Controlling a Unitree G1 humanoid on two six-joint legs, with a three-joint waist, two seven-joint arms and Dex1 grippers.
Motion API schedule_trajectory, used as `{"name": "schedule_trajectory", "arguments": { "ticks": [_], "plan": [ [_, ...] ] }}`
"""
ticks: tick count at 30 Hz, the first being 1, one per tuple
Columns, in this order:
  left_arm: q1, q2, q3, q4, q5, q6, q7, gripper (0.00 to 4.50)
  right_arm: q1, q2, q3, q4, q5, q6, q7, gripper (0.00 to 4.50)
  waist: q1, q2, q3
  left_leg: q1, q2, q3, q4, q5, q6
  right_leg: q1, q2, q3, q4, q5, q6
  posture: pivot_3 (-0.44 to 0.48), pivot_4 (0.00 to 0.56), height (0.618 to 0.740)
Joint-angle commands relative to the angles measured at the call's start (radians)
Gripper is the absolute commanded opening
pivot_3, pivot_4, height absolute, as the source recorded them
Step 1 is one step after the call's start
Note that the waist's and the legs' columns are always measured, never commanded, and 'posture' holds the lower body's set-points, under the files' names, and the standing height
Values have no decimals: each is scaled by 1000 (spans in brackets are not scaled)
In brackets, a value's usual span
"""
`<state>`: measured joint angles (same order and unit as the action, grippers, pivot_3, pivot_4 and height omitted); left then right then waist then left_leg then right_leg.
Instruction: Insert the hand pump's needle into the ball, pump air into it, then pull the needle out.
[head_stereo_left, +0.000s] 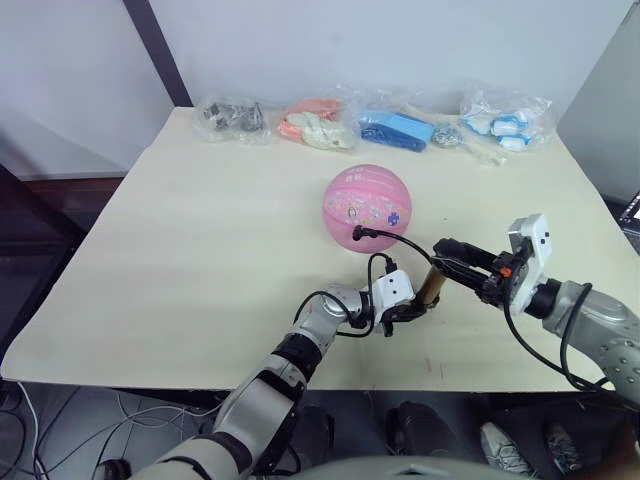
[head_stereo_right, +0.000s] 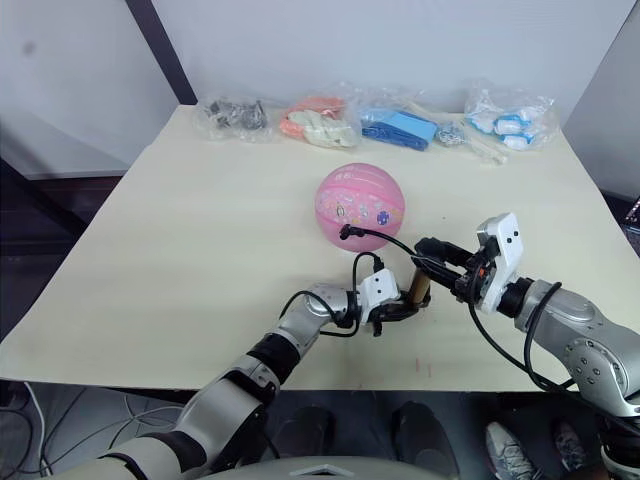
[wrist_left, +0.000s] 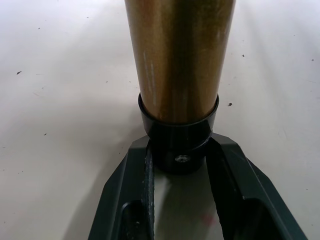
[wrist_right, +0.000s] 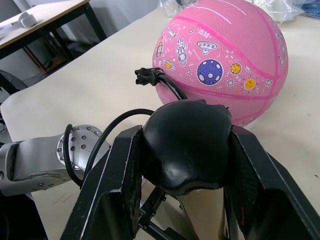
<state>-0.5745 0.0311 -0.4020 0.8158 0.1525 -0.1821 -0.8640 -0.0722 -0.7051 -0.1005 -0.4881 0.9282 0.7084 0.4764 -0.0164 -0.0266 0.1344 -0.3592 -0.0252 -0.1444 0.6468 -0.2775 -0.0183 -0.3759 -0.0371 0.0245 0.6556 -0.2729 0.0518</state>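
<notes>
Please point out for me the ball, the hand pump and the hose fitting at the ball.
ball (head_stereo_left: 367, 205), left eye view, middle of its pink surface.
hand pump (wrist_left: 179, 60), left wrist view, brass cylinder above the black end cap.
hose fitting (wrist_right: 145, 76), right wrist view, black end piece against the ball.

Both arms are showing silver-grey metal forearms with black joint bands and looping black cables. Each tool, left (head_stereo_left: 408, 312) and right (head_stereo_left: 452, 255), is wearing a white camera block behind matte black fingers (wrist_right: 265, 185); the right block is carrying an orange spot.
</notes>
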Motion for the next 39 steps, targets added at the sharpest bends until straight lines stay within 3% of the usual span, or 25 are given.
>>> {"name": "schedule_trajectory", "arguments": {
  "ticks": [1, 6, 12, 23, 29, 32, 36, 39],
  "plan": [
    [48, 25, -39, 54, 37, 35, -31, 1015, -45, -64, -100, -15, 74, 96, -23, 1725, 0, 4, 4, 0, 0, 0, 0, 0, 0, 0, 0, 0, 0, 0, 0, 0, 150, 740],
    [48, 21, -40, 55, 37, 36, -30, 1015, -180, -162, -253, -20, 272, 192, -71, 1725, 5, 14, 16, -4, -3, 1, 1, 0, 0, -3, -3, 1, 0, 0, 0, 0, 150, 740],
    [46, 18, -41, 60, 33, 36, -27, 1015, -339, -289, -382, 53, 524, 259, -162, 1725, 4, 12, 20, -6, -6, 1, 0, 0, 0, -3, -8, -1, 0, 3, -4, 0, 150, 740],
    [37, 18, -38, 70, 25, 35, -22, 1015, -507, -423, -387, 106, 716, 267, -259, 1725, 4, 14, 27, -10, -6, 1, 2, 0, 0, -6, -10, -1, 0, 3, -3, 0, 150, 740],
    [34, 18, -40, 72, 22, 35, -22, 1015, -368, -325, -339, 55, 641, 260, -250, 1725, 6, 13, 27, -19, -6, 0, 5, 0, 0, -15, -10, -2, 3, 3, -3, 0, 150, 740],
    [34, 17, -41, 72, 22, 36, -22, 1015, -252, -268, -294, 28, 521, 236, -203, 1725, 4, 7, 22, -19, -6, 0, 5, 0, 0, -15, -10, -2, 3, 3, -3, 0, 150, 740],
    [35, 25, -40, 69, 22, 35, -21, 1015, -125, -179, -221, 4, 409, 183, -154, 1725, 3, 2, 18, -15, -6, 0, 5, 0, 0, -12, -9, -2, 5, 3, -3, 0, 150, 740],
    [33, 28, -38, 72, 22, 33, -21, 1015, -69, -141, -153, -12, 313, 152, -122, 1725, -1, 3, 17, -2, -5, 1, 1, 0, 1, 0, -7, -2, 3, 0, 1, 0, 150, 740]
  ]
}}
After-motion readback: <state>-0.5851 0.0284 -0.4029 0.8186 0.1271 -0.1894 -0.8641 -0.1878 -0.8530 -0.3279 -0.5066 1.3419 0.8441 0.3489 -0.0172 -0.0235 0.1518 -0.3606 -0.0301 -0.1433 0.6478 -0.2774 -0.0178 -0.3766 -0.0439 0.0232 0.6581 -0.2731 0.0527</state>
